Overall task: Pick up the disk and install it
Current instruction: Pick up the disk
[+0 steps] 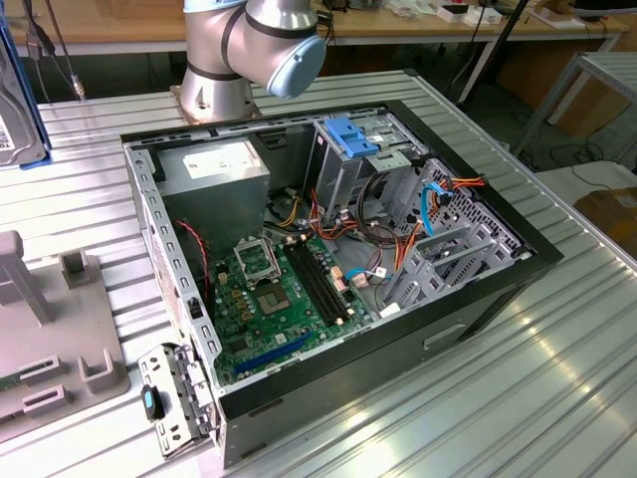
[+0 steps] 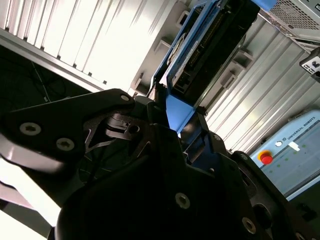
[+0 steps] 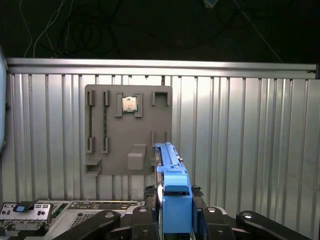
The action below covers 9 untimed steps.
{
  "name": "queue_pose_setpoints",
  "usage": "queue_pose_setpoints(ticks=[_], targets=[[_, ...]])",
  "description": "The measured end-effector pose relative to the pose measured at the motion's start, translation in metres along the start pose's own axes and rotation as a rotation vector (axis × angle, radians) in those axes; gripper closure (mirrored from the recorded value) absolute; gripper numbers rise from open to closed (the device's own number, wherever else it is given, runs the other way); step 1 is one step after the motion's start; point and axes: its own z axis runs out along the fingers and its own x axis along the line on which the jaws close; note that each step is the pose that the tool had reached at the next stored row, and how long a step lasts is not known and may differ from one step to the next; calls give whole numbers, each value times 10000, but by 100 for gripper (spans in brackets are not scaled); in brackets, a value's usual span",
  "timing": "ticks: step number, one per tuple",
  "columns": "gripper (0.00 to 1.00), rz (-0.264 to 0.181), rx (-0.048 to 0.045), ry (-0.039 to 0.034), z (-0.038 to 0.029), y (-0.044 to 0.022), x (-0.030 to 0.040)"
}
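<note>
In both wrist views my gripper (image 3: 175,202) (image 2: 177,117) is shut on the disk (image 3: 169,160) (image 2: 210,45). The disk is a flat drive framed by bright blue rails and stands on edge between the black fingers (image 3: 145,200). It hangs above the ribbed metal table, beside a grey fixture plate (image 3: 127,130). In the exterior view the grey disk (image 1: 18,100) with its blue rail shows partly at the far left edge, well away from the open computer case (image 1: 328,249). Inside the case stands a blue-topped drive cage (image 1: 350,139).
The case holds a green motherboard (image 1: 274,299), a grey power-supply box (image 1: 214,169) and loose cables (image 1: 398,239). The fixture plate carries a small chip (image 3: 130,104). A pendant with a red button (image 2: 266,158) lies on the table. The arm's base (image 1: 239,50) rises behind the case.
</note>
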Motion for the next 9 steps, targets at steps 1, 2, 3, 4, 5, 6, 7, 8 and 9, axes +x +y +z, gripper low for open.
queue_pose_setpoints(ticks=[1,2,3,4,5,6,7,8,9], targets=[[64,0,0,0,0,0,0],[64,-1,0,0,0,-1,0],[64,0,0,0,0,-1,0],[64,0,0,0,0,-1,0],[64,-2,0,0,0,-8,0],[64,0,0,0,1,-35,0],[64,-1,0,0,3,-69,1],[64,-1,0,0,3,-84,1],[64,0,0,0,4,-98,1]])
